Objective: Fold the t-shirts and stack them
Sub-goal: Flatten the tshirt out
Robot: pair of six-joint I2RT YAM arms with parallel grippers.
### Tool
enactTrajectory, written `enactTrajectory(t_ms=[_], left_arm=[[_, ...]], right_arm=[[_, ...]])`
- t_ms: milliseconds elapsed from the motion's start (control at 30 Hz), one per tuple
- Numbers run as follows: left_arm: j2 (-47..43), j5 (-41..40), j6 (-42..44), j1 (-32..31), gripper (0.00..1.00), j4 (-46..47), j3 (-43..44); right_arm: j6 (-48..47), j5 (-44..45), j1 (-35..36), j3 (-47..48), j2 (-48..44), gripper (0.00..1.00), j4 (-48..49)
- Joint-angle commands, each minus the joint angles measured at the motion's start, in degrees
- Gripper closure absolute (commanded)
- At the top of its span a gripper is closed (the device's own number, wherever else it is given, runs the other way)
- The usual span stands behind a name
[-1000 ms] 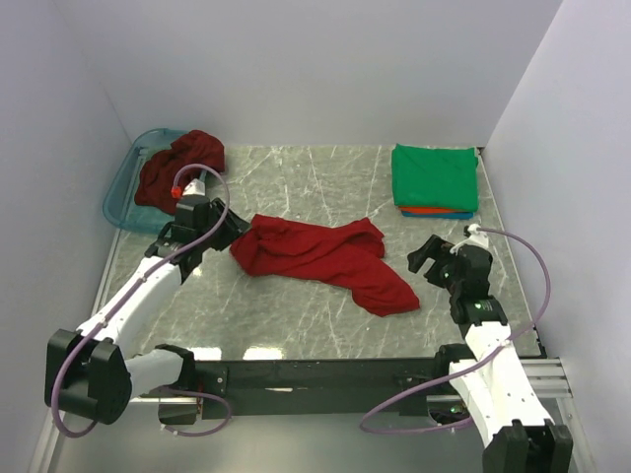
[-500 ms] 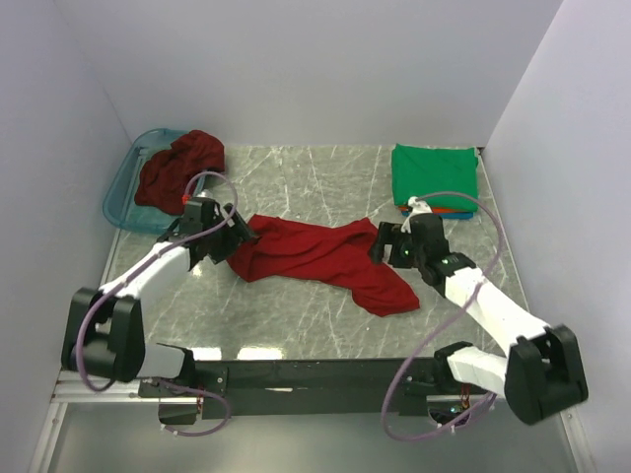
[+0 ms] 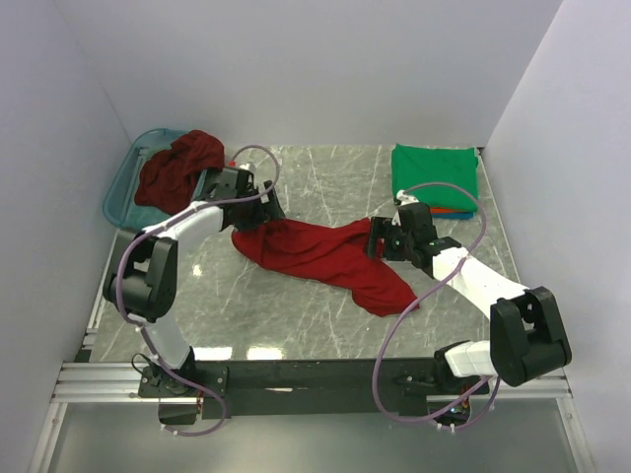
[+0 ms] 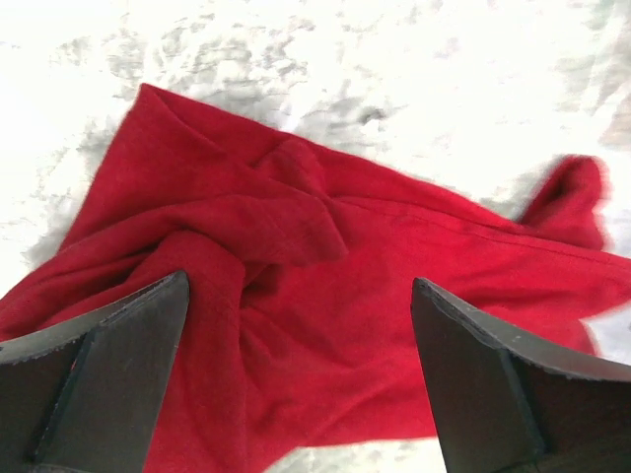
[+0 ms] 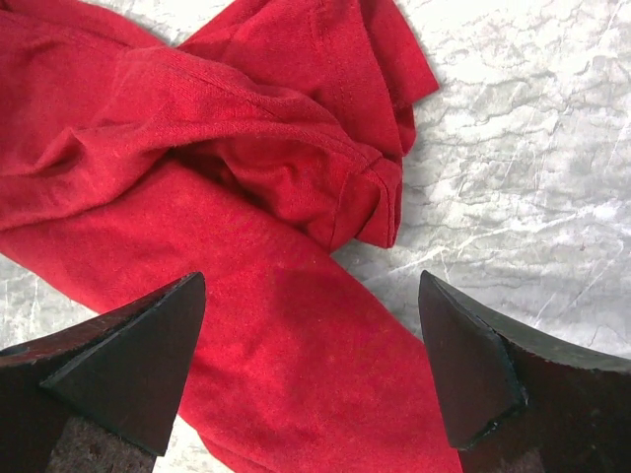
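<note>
Top external shows the red shirt [image 3: 325, 258] crumpled at the middle of the worktop [image 3: 325, 182], left fingers [image 4: 108, 384] and right fingers [image 5: 128, 365] wide and empty above its ends; flattening seems in hand, so each should next pinch an edge.

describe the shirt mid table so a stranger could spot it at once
Start at the marble table and look at its middle. The bright red shirt lies there crumpled and unfolded. The maroon shirt sits in the basket, and the green shirt is folded flat.
</note>
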Motion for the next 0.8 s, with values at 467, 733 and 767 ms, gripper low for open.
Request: enactTrajectory(t_ms=[467, 733, 767], left_arm=[[4.06, -19.16, 2.77, -6.14, 0.06, -22.0, 16.02], [8.52, -22.59, 3.3, -7.72, 0.04, -27.44, 23.93], [8.97, -22.68, 3.39, -7.81, 0.04, -27.28, 24.46]], right_arm=[[-1.8, 1.94, 0.37, 1.36, 0.41, 0.06, 1.25], [-1.8, 2.29, 0.29, 0.57, -0.2, 0.06, 2.13], [-1.97, 2.29, 0.37, 0.39, -0.11, 0.06, 2.22]])
